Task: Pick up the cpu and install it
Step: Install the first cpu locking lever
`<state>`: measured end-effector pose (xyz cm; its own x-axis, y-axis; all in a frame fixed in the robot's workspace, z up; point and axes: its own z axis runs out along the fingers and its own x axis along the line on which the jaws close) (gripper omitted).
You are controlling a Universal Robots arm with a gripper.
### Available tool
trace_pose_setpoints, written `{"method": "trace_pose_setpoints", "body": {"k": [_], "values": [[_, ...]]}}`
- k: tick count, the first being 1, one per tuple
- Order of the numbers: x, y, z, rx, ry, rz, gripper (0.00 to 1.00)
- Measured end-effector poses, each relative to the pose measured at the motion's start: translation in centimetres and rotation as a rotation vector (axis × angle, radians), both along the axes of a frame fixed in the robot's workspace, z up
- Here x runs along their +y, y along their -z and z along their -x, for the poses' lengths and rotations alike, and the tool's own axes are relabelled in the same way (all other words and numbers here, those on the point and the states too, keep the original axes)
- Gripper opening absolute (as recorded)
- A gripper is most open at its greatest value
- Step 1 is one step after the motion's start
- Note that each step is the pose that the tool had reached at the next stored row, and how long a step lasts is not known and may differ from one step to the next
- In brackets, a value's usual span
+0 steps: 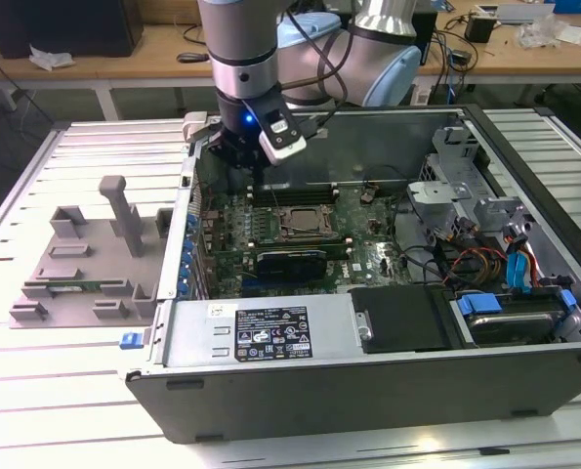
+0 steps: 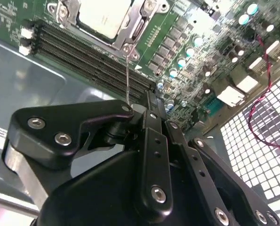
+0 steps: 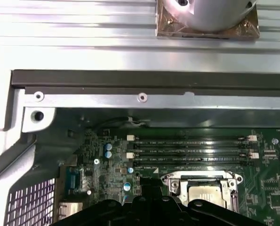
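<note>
Cpu (image 2: 102, 16) is out of the gripper (image 2: 151, 96), whose fingers look drawn together with nothing between them. In the second wrist view the tips hang just above the memory slots (image 2: 83, 47), beside a thin metal rod (image 2: 127, 70) that rises from the corner of the socket frame (image 2: 132, 33). That rod is probably the latch lever, which would explain why the closed tips sit so near it. The cpu lies flat inside the frame with its pale top facing up, so it appears seated. Whether the frame is clamped over it I cannot tell. In the exterior view, the computer case (image 1: 388, 132) lies on its side with the cover off, so the arm can reach the motherboard (image 1: 368, 259) from above.
</note>
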<state>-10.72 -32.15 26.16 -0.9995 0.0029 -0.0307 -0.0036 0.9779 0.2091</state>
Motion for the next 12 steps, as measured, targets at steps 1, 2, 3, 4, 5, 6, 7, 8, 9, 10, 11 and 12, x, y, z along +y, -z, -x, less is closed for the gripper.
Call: {"method": "trace_pose_setpoints", "body": {"k": [1,2,3,4,5,6,7,8,9,10,11,12], "values": [[0.0,0.03,0.0,0.0,0.0,-0.0143,0.11],[0.0,0.07,0.0,0.0,0.0,-0.0205,0.11],[0.0,0.08,0.0,0.0,0.0,-0.0206,0.11],[0.0,0.13,-0.1,0.0,0.0,-0.0206,0.11],[0.0,0.16,-0.3,0.0001,0.0,-0.0206,0.11],[0.0,0.18,-0.5,0.0001,0.0,-0.0206,0.11],[0.0,0.2,-0.8,0.0001,0.0,-0.0206,0.11],[0.0,0.22,-1.0,0.0002,0.0,-0.0206,0.11],[0.0,0.25,-1.5,0.0004,0.0,-0.0207,0.11],[0.0,0.28,-2.4,0.0014,0.0,-0.0206,0.11],[0.0,0.31,-3.3,0.0023,0.0,-0.0203,0.11],[0.0,0.32,-3.7,0.0025,0.0,-0.0201,0.11]]}}
